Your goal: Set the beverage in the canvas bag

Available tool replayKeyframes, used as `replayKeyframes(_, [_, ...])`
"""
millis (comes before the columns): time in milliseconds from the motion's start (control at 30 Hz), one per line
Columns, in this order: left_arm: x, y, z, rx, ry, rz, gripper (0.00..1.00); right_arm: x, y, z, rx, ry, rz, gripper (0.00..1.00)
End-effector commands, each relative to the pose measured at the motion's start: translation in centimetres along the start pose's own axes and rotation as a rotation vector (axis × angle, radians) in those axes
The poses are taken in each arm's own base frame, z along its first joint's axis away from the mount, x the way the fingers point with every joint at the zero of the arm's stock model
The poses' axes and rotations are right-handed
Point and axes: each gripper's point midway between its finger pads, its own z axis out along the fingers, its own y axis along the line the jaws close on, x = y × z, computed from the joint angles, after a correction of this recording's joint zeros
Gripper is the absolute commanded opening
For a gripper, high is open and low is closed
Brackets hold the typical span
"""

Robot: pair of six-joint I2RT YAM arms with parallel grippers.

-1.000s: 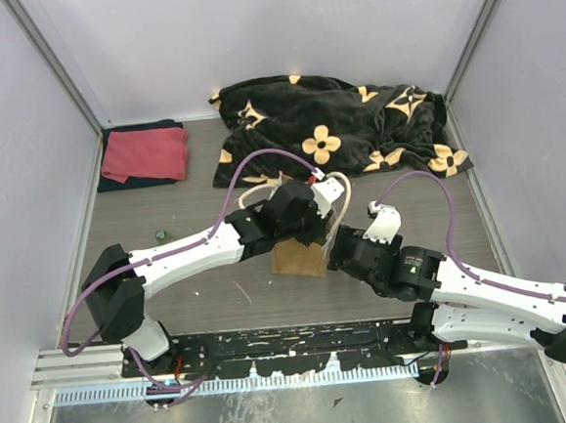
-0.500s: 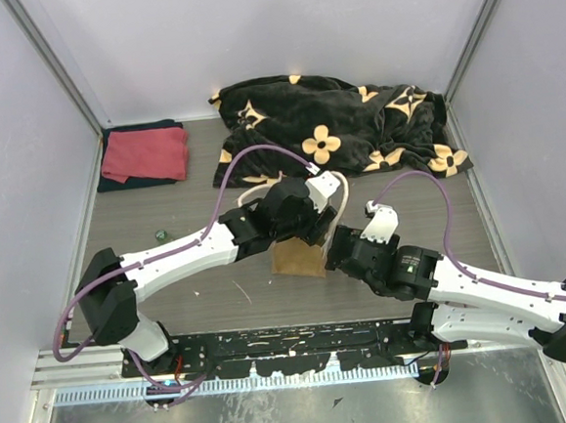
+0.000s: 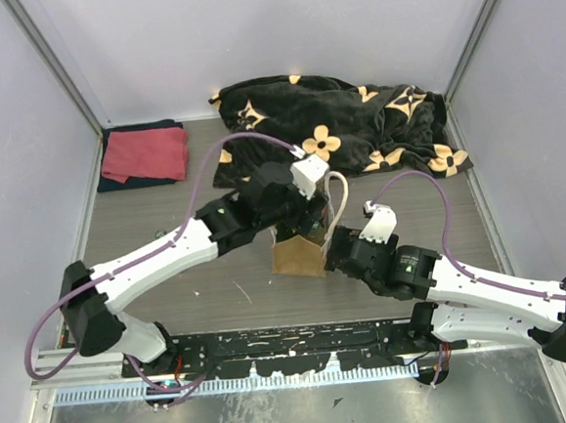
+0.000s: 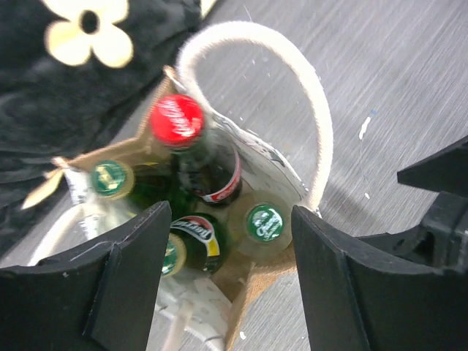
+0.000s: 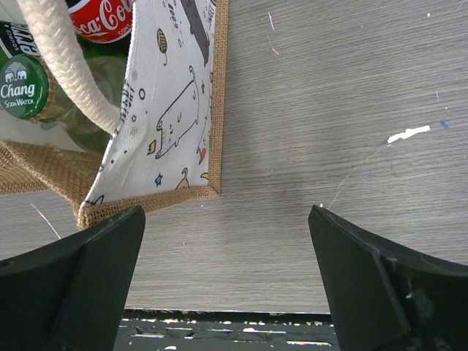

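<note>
I see the bench (image 3: pixel 167 230) with the black flowered blanket (image 3: pixel 354 118) heaped at its far side. The canvas bag (image 3: pixel 298 257) stands upright mid-bench, between my two arms. My left end effector (image 4: pixel 227 248) hangs right over the bag's mouth, jaws apart and gripping nothing. My right end effector (image 5: pixel 227 241) sits low beside the bag's printed side, jaws spread wide over bare bench. Inside the bag stand a red-capped cola bottle (image 4: pixel 178 121) and green-capped bottles (image 4: pixel 263 221), upright and packed together.

Red-capped bottle (image 4: pixel 178 121) inside canvas bag (image 4: pixel 256 281)
</note>
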Motion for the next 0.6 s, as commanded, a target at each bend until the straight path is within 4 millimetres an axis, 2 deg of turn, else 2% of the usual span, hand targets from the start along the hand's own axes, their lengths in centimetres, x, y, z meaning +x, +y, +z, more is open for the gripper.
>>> replayKeyframes(0, [-4.6,3.5,-5.1,-0.043,-0.092,-0.093,0.74,-0.8,0.7,0.0,-0.016,-0.027,0.022,1.0])
replayKeyframes(33, [-4.4,4.8,-5.9,-0.065,-0.085,-0.123,0.74,-0.9,0.8,-0.1,-0.019,-0.028,0.024,1.0])
replayKeyframes(67, [-3.6,7.2,-6.8,-0.111,-0.069,-0.166,0.74,-1.0,0.8,-0.1,-0.021,-0.03,0.027,1.0])
replayKeyframes(133, [-1.8,10.4,-8.8,-0.176,-0.042,-0.245,0.76,-1.1,0.7,-0.2,-0.024,-0.034,0.03,1.0])
replayKeyframes(167, [-1.1,12.0,-10.4,-0.224,-0.039,-0.272,0.76,-1.1,0.7,-0.2,-0.024,-0.035,0.032,1.0])
replayKeyframes(300, [3.7,16.7,-15.9,-0.402,0.066,-0.341,0.81,-1.0,0.5,-0.2,-0.023,-0.034,0.031,1.0])
replayKeyframes(433, [7.6,19.5,-20.0,-0.482,0.183,-0.363,0.8,-0.9,0.4,-0.2,-0.026,-0.032,0.033,1.0])
replayKeyframes(567, [11.3,19.4,-22.1,-0.38,0.408,-0.406,0.74,-1.2,0.5,-0.5,-0.04,-0.038,0.045,1.0])
